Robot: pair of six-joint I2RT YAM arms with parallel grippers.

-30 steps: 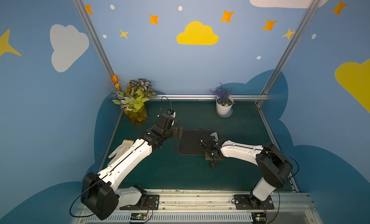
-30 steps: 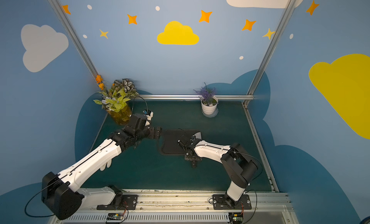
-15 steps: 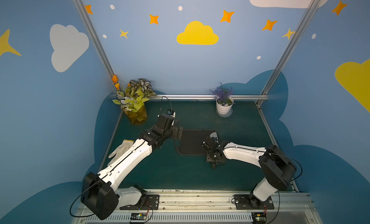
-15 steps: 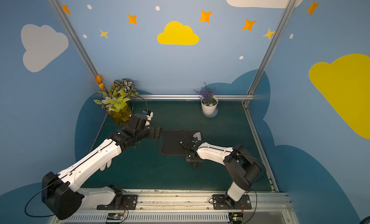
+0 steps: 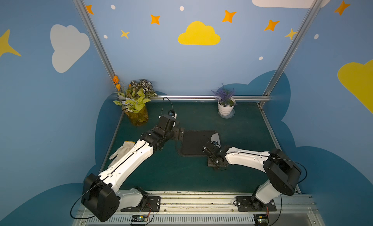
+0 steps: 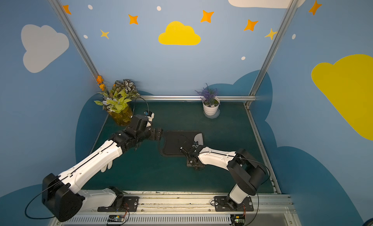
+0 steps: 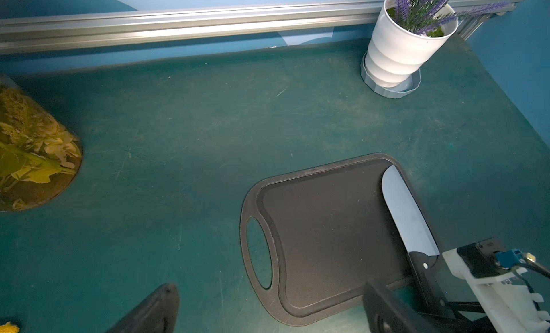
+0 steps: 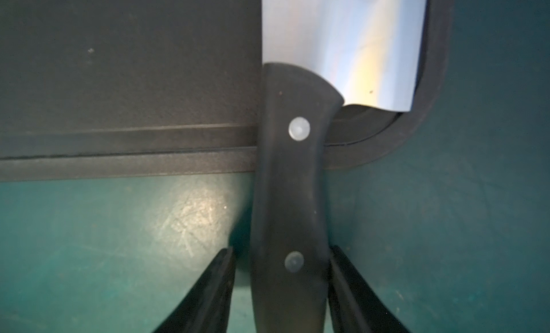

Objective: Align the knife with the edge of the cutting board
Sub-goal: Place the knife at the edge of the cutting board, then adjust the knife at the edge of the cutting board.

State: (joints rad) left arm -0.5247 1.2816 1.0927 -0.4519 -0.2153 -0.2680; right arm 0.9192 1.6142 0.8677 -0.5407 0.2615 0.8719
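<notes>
Just off the near long edge of the cutting board, the right fingers straddle the black handle of the knife. They are slightly apart. One shows a sliver of green worktop between itself and the handle and the other looks to touch it, so nothing is clamped. The handle juts over that near edge. The blade lies flat on the board, parallel to and just inside the grooved rim of the short edge opposite the slot. Alignment looks done to me; only backing the arm off appears left. At the board's slot end, the left fingers hang wide apart, holding nothing.
</notes>
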